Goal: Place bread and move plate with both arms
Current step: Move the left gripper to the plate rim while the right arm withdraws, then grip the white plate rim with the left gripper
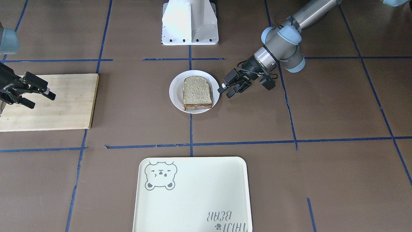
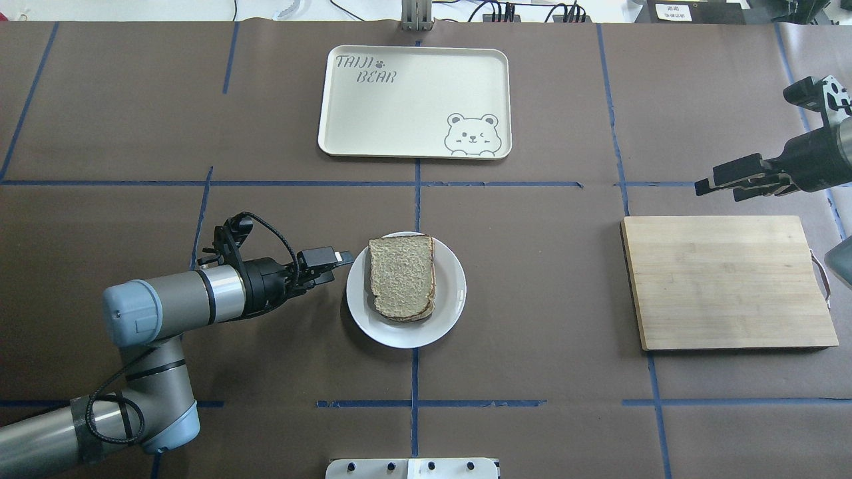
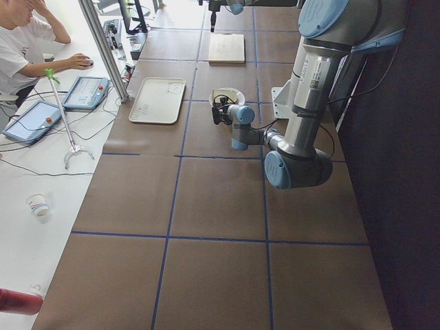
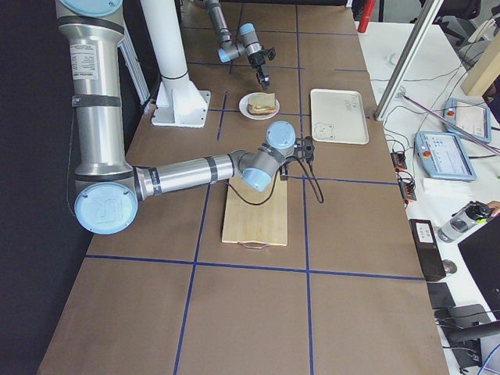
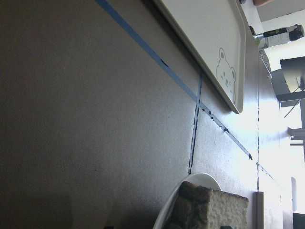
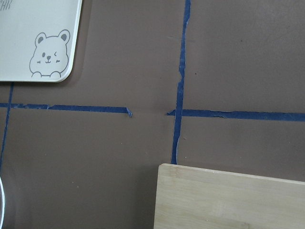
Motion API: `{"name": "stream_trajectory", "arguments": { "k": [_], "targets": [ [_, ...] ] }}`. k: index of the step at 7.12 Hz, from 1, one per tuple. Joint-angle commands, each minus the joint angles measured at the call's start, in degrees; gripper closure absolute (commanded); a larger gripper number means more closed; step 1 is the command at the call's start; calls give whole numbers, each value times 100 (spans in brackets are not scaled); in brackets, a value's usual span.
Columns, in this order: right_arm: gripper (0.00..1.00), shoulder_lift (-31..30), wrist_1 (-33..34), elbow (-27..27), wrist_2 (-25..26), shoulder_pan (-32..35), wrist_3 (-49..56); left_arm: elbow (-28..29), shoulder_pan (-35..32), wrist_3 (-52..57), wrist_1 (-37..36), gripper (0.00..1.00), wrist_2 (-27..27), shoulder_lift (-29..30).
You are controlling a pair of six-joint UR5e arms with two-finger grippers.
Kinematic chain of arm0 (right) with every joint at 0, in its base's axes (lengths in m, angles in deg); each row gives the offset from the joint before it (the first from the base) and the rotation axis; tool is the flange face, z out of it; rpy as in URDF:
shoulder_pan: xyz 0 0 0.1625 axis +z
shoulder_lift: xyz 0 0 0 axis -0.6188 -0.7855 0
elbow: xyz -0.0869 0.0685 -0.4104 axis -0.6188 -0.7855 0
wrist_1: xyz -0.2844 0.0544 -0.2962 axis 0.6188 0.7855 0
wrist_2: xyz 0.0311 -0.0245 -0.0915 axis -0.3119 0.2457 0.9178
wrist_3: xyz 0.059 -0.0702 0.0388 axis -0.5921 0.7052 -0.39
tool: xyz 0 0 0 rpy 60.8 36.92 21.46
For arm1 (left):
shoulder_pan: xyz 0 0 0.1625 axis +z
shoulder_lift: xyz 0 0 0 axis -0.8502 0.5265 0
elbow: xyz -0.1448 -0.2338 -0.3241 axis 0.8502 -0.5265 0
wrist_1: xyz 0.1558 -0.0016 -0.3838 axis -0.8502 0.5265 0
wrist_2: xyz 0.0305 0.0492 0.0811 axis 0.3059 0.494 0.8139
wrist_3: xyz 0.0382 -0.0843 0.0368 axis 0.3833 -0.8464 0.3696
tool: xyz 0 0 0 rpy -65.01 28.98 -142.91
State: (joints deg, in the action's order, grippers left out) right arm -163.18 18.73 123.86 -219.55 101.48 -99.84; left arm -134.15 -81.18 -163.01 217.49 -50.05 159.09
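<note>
The bread (image 2: 401, 276) is a brown slice lying flat on the plate (image 2: 452, 293), a small round white one at the table's middle. A second crust edge shows under the slice. My left gripper (image 2: 336, 265) is open and empty, tilted down toward the table, its fingertips just beside the plate's left rim. In the front view it (image 1: 224, 92) stands right of the plate (image 1: 175, 93) and the bread (image 1: 197, 91). The left wrist view shows the bread (image 5: 214, 210) and the plate's rim (image 5: 200, 177). My right gripper (image 2: 715, 189) is open and empty, above the far edge of the cutting board.
A wooden cutting board (image 2: 725, 279) lies at the right. A cream tray (image 2: 413, 100) with a bear drawing lies beyond the plate. The white pedestal (image 1: 190, 22) stands behind the plate on the robot's side. Blue tape lines cross the brown table.
</note>
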Motion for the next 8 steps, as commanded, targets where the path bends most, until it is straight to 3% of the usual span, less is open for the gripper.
{"name": "stream_trajectory", "arguments": {
  "k": [1,2,6,8],
  "targets": [
    [1,-6,0,0,0,-6,-1,101,114,0,80,44,35,45],
    [1,-6,0,44,0,3,-1,171,167,0,98,49,35,54],
    [1,-94,0,114,-8,-6,-1,373,316,0,168,49,44,247],
    [1,-147,-8,167,-9,-6,-1,382,360,0,177,59,44,283]
  ]
}}
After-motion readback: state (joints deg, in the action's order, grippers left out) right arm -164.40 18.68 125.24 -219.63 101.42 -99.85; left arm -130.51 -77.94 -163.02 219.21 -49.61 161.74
